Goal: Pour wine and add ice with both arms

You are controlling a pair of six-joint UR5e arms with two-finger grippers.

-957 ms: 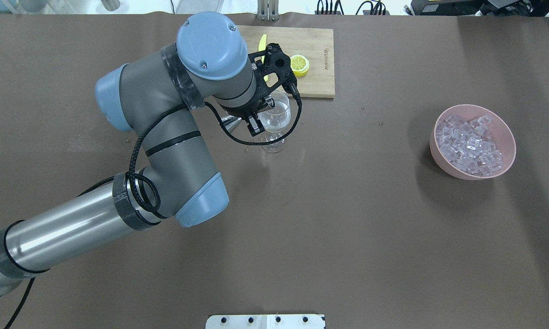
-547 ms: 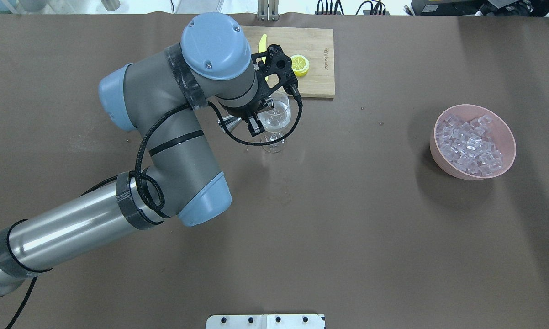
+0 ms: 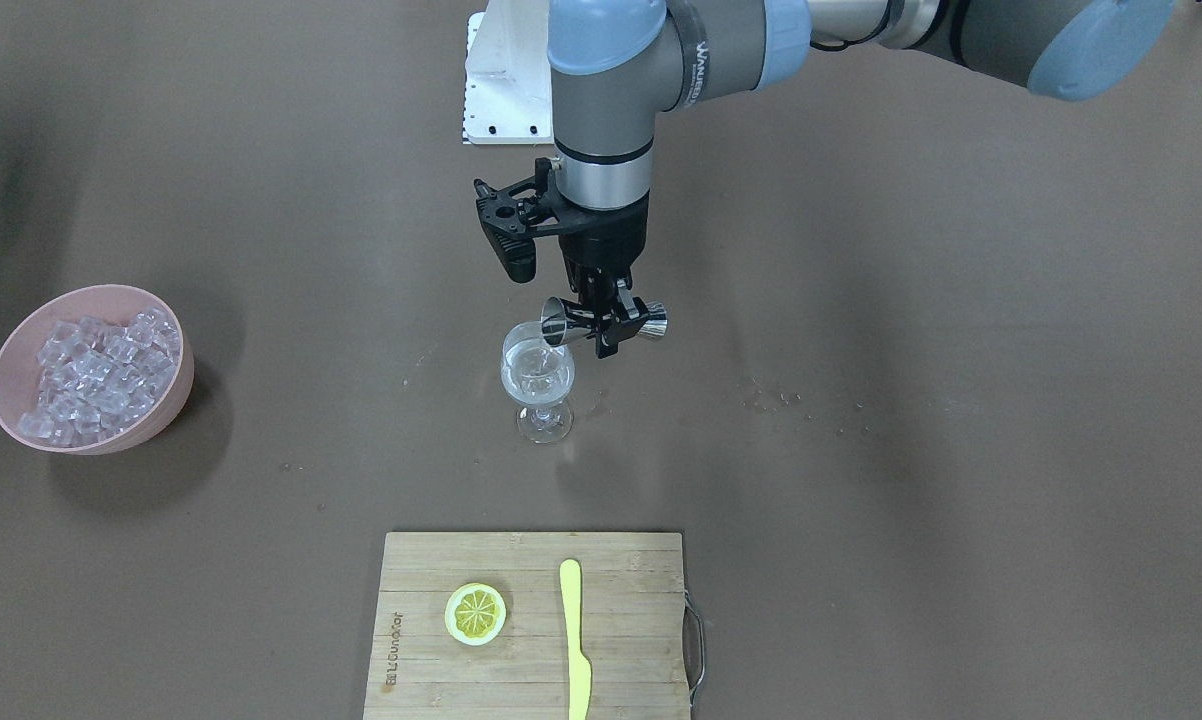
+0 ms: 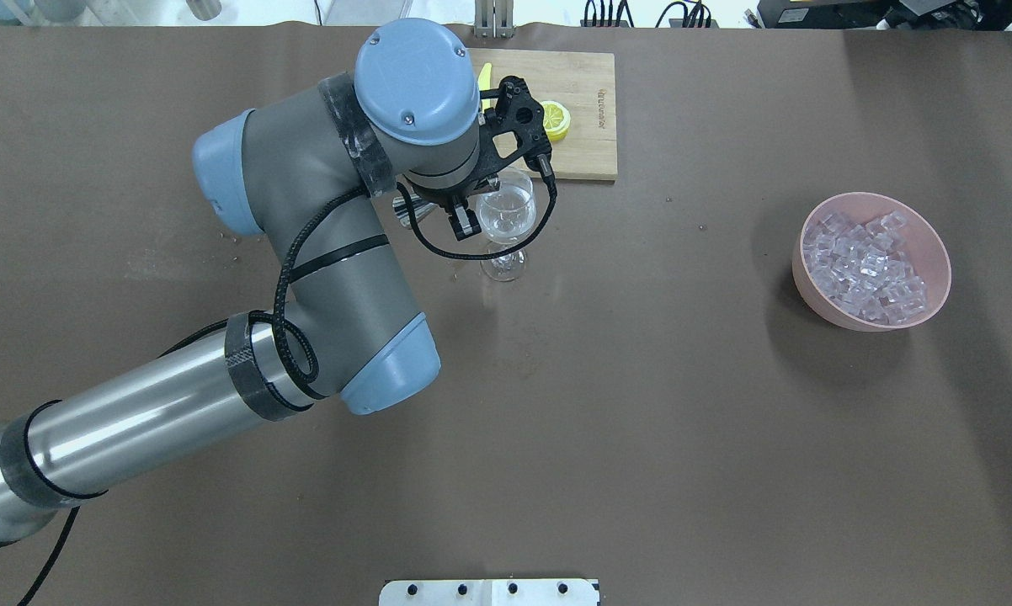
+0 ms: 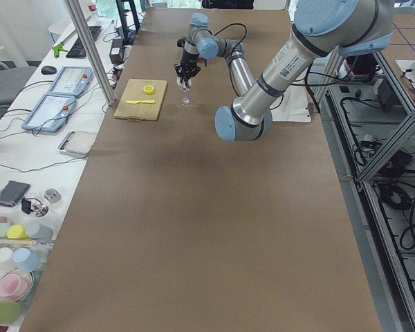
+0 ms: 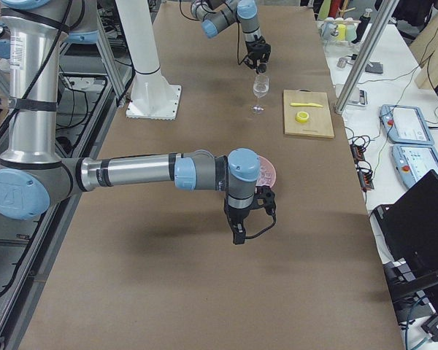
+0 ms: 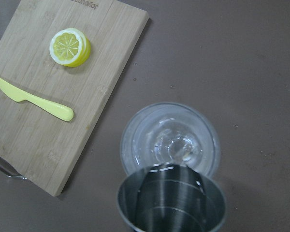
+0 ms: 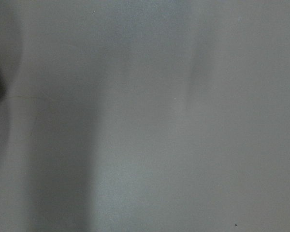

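Two fingers of the left gripper (image 3: 606, 325) clamp a measuring cup (image 3: 554, 325) tipped over the wine glass (image 3: 539, 362) holding clear liquid on the brown table (image 3: 911, 400). Overhead, ice (image 4: 870, 265) lies at its three o'clock. Fingers of the right gripper (image 6: 237, 232): cannot tell. Desks (image 5: 28, 142) flank the table.

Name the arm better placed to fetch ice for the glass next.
Right. The left gripper is occupied, shut on the jigger tipped over the wine glass. The right gripper hangs near the pink bowl of ice, apparently empty, though whether it is open cannot be judged.
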